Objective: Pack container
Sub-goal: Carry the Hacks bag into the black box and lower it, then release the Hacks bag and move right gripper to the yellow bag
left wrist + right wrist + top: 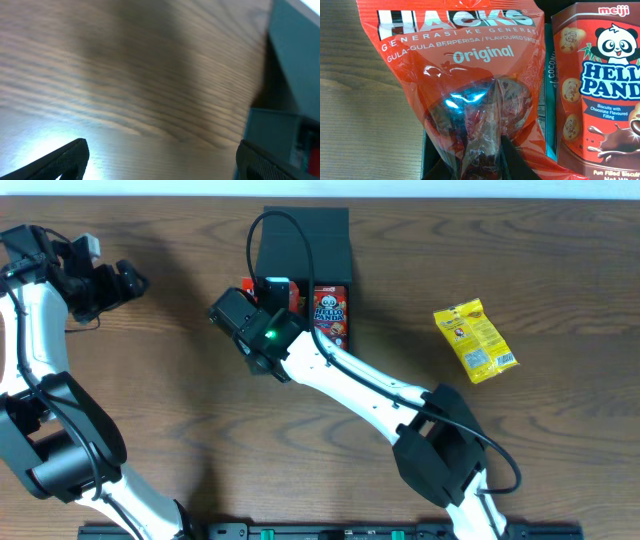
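The left fingers (65, 160) stand wide apart over the bench (170, 370). At top centre, the right fingers (517, 160) pinch an orange Hacks bag (460, 75) over the container (305, 240) (Hello Panda box (331, 315) inside). A yellow packet (475, 340) lies well to the right.

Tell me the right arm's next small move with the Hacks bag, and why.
Probably ease it straight down a little before releasing. The right gripper is shut on the Hacks bag, which hangs over the container beside the Hello Panda box already inside. From overhead, a bit of the bag seems to overhang the container's wall, so go gently.
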Controlling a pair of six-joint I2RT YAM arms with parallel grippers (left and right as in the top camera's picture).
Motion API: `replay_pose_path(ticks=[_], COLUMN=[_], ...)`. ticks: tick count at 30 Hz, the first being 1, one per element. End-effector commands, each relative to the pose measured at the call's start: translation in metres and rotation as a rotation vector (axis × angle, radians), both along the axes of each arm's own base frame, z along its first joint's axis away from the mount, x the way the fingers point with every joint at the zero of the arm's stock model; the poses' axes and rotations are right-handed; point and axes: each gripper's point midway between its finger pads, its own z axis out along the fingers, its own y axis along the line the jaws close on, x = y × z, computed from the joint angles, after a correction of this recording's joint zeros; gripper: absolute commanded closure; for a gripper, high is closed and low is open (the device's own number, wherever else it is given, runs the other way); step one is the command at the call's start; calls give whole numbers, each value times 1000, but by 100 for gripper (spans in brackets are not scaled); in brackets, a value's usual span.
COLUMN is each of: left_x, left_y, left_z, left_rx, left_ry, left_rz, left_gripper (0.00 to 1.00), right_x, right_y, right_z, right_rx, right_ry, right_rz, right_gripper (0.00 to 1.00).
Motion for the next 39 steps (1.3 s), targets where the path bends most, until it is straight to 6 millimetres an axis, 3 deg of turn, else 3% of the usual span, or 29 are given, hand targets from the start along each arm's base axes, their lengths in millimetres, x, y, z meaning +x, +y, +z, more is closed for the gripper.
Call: replay_pose_path(ticks=[1,8,9,11,12,14,21,29,34,36,39], left_x=[7,7,7,7,7,7,7,7,7,7,7], left_y=[-9,-9,-9,-9,-9,-9,-9,-9,-9,-9,-9], left_z=[26,26,26,26,26,26,26,26,26,26,26], left_rx=[-17,-16,-16,-16,-16,-16,-15,-15,-15,-15,-15], left_ry=[-94,-94,-94,-94,-94,-94,-95,-94,-93,-93,-94], left_rz=[-77,-78,-78,-78,-79,-79,-79,-79,-78,-78,-78], left_gripper=[5,5,5,5,5,4,4,5,5,5,5], right_x=[11,13,13,13,13,14,19,33,56,68,71], right_y=[-10,-12,-12,-12,-12,-11,-7,-5,-63,-113,-185], right_z=[-2,-13,-13,-13,-13,-13,-5,43,82,95,94], right_rx=[-6,-16,-16,-16,-14,-13,-80,-192,-266,-300,-367], right_ry=[-13,3,3,2,1,-1,-35,-165,-197,-164,-35], right_rz=[-46,-56,-56,-56,-56,-55,86,329,273,207,190], right_gripper=[98,98,89,44,16,1,1,1,1,1,1])
